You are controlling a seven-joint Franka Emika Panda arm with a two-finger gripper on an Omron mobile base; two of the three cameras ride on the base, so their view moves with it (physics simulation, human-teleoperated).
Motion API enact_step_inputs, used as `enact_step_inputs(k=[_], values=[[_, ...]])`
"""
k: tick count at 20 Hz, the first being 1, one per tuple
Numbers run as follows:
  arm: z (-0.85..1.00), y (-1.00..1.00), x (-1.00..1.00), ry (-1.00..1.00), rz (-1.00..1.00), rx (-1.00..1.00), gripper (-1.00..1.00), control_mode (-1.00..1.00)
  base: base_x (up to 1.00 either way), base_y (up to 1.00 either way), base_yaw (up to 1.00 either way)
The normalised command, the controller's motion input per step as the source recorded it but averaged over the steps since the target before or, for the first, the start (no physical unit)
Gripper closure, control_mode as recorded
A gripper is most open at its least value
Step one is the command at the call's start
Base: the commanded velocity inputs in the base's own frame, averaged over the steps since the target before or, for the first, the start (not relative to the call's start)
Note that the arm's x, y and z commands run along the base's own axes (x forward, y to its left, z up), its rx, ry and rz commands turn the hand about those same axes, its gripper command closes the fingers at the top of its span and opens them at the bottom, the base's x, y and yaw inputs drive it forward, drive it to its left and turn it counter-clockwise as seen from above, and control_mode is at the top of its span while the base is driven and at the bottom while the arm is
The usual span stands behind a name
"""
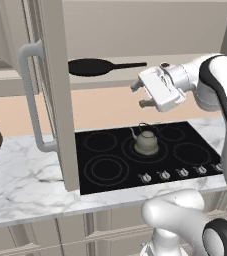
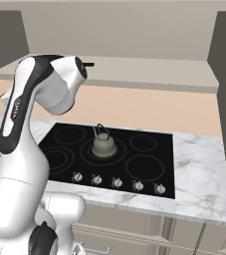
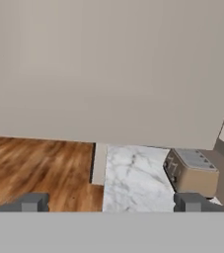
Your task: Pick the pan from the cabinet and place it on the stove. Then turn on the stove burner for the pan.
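Pan [image 1: 90, 66] lying flat on the shelf of the open cabinet [image 1: 52, 75], handle pointing right toward the tool [image 1: 136, 95], which hangs in the air right of the handle tip and below shelf level, jaws spread wide with nothing between them. Stove [image 1: 110, 165] set in the marble worktop [image 1: 20, 185] below; grey-green kettle [image 1: 146, 142] sits on its middle ring, knobs [image 1: 180, 172] along the front edge. Toaster [image 3: 192, 173] on the worktop at far left.
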Motion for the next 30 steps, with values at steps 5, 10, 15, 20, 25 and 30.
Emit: enact_step_inputs(k=[5,10,15,20,25,30], values=[[0.20,-0.45,0.51,-0.01,-0.03,0.00,-1.00,-1.00,0.00,0.00,0.00],[0.21,-0.32,0.45,0.00,-0.07,0.00,-1.00,-1.00,0.00,0.00,0.00],[0.15,-0.25,0.49,0.00,-0.10,-0.01,-1.00,-1.00,0.00,0.00,0.00],[0.01,-0.22,0.52,0.00,-0.10,0.00,-1.00,-1.00,0.00,0.00,0.00],[0.00,-0.12,0.49,-0.01,-0.04,0.00,-1.00,-1.00,0.00,0.00,0.00],[0.00,-0.04,0.53,-0.02,0.00,0.00,-1.00,-1.00,0.00,0.00,0.00]])
